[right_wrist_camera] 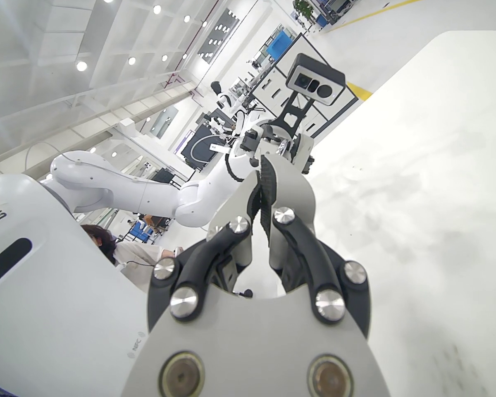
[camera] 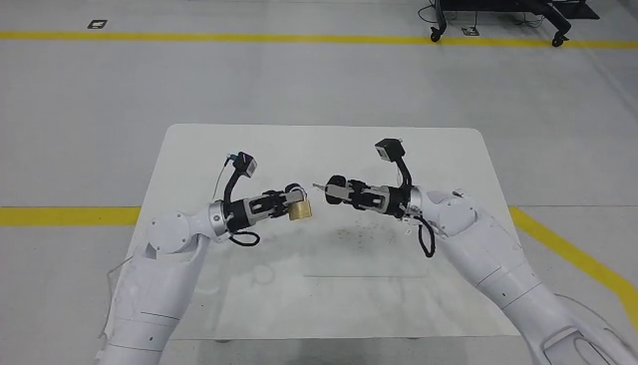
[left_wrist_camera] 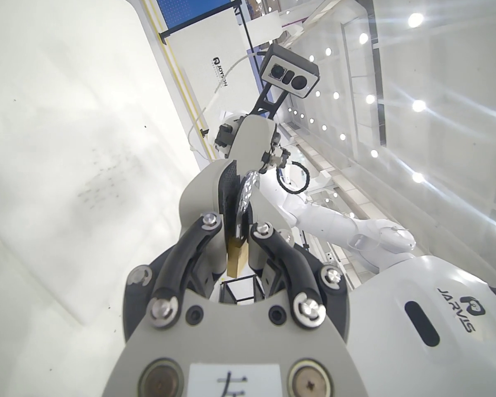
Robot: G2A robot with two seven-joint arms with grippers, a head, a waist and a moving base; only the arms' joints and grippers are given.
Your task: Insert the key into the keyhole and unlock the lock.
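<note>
Evidently the key is not yet in. In the top view the small brass padlock point(camera: 299, 209) is pinched by the left gripper point(camera: 290, 203) above the white table point(camera: 399, 156). It lies at about 8 o'clock from the right gripper point(camera: 333, 186), near but apart. That pincer is pressed together on a thin silvery key point(camera: 320, 185), whose long axis runs 3 to 9 o'clock with the tip toward 9. The left wrist view adds the lock's brass body point(left_wrist_camera: 236, 256) wedged between the pads; I cannot tell which way the keyhole faces.

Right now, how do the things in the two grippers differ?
The lock is a chunky brass block; the key is a thin sliver. The lock sits in the left gripper, the key in the right gripper. Both are held over the table, and the key is not yet in the lock.
</note>
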